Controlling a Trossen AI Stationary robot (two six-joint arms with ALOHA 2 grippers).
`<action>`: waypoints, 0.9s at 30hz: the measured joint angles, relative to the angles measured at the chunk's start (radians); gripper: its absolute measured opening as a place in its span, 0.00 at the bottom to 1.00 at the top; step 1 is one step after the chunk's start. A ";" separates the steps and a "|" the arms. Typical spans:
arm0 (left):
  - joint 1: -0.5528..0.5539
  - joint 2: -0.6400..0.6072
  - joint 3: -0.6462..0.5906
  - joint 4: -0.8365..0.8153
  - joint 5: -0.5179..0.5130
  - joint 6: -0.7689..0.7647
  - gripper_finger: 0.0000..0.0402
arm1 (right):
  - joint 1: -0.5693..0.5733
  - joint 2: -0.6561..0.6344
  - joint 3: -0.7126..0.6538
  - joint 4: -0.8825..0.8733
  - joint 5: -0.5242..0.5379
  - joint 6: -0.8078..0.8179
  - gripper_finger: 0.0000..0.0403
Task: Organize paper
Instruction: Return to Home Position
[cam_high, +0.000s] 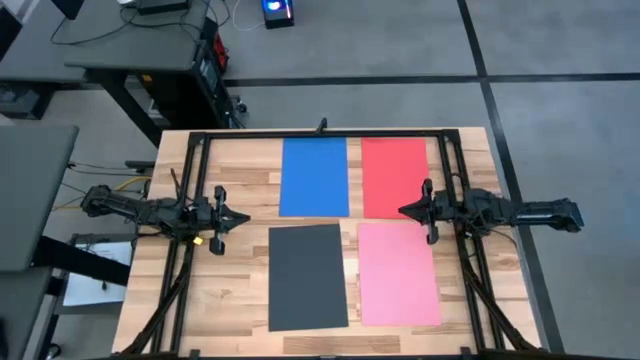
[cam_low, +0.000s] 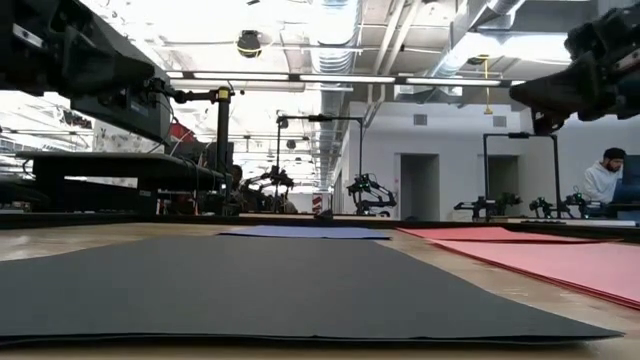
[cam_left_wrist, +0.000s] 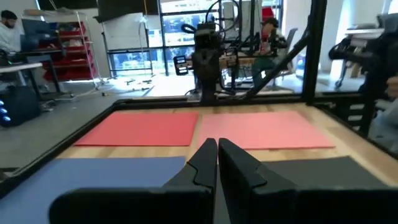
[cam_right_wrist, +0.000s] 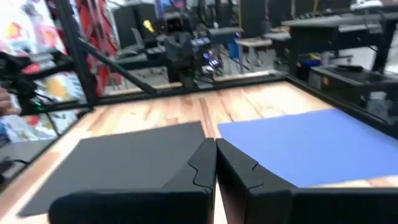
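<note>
Wooden table (cam_high: 245, 165), your tally: blue paper (cam_high: 314, 177), red paper (cam_high: 394, 172), black paper (cam_high: 307, 277), pink paper (cam_high: 398, 275), lying apart; left gripper (cam_high: 243, 217), right gripper (cam_high: 403, 210), both closed, empty.

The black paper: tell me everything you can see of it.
The black paper is a thin, matte, dark grey rectangle lying flat on the wooden table, slightly askew. It fills the left spot of the row nearest the low camera, bare wood parting it from the blue paper behind and the pink paper beside. Nothing rests on it; the left gripper and right gripper hang clear, fingers shut.
</note>
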 joint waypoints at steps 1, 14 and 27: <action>0.000 -0.001 0.000 -0.004 -0.002 0.005 0.00 | -0.008 0.008 0.000 -0.001 0.003 0.003 0.00; 0.001 -0.001 -0.001 -0.006 -0.004 -0.039 0.00 | -0.038 0.022 0.000 -0.001 0.007 0.003 0.00; 0.001 0.000 -0.002 -0.007 -0.004 -0.041 0.00 | -0.038 0.022 -0.001 -0.001 0.008 0.003 0.00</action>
